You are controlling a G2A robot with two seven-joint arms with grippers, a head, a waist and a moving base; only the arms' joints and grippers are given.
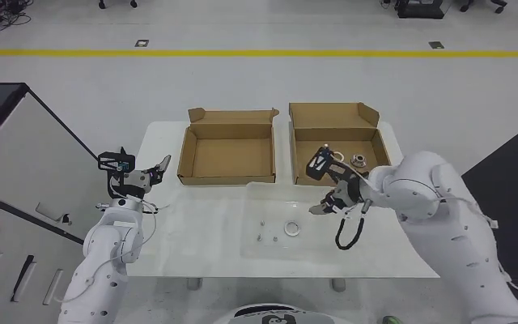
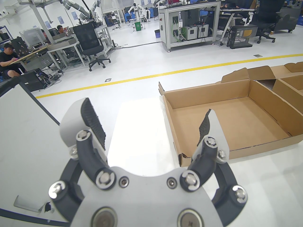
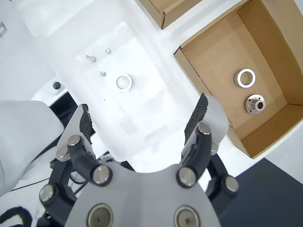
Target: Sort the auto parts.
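My right tool hangs spread and empty before the box holding two parts. The loose ring lies flat in the white tray off that box's near corner, closer to this tool than to my left tool, spread too.

Place: we see a robotics lab.
Robots: other arms and a white humanoid in the room.
Furniture: office chairs, an equipment rack.
Floor: a yellow line.
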